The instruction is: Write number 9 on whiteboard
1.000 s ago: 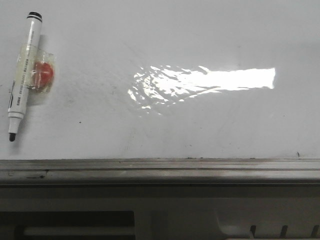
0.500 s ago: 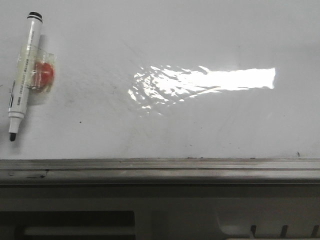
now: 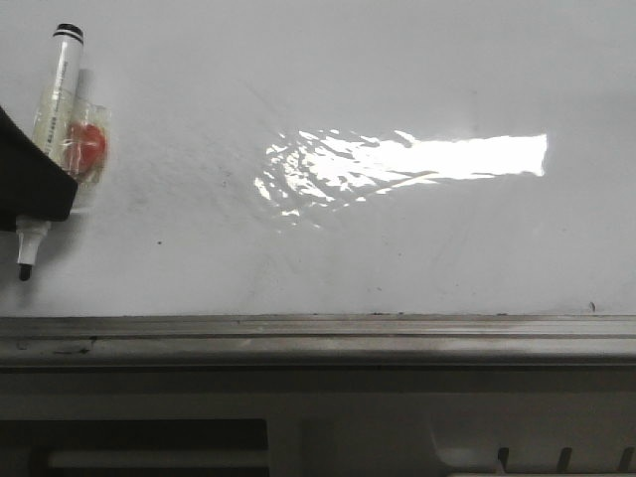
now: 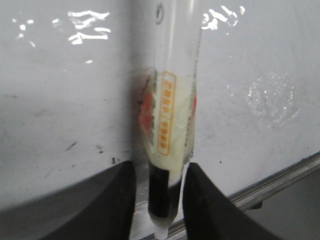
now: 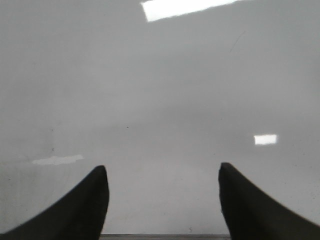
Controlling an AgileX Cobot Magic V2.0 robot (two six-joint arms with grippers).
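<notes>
Left gripper (image 4: 159, 200) straddles a marker (image 3: 52, 119) on the whiteboard (image 3: 397, 248).

Its dark fingers (image 4: 117, 200) flank the taped barrel; whether they pinch it cannot be told. The right gripper (image 5: 162, 200) hangs spread wide over bare board. No number 9 shows.

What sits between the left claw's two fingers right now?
The marker lies in the gap of the left claw, its dark band between the fingers, flat on the whiteboard. The left wrist view shows it; no 9 is drawn yet.
</notes>
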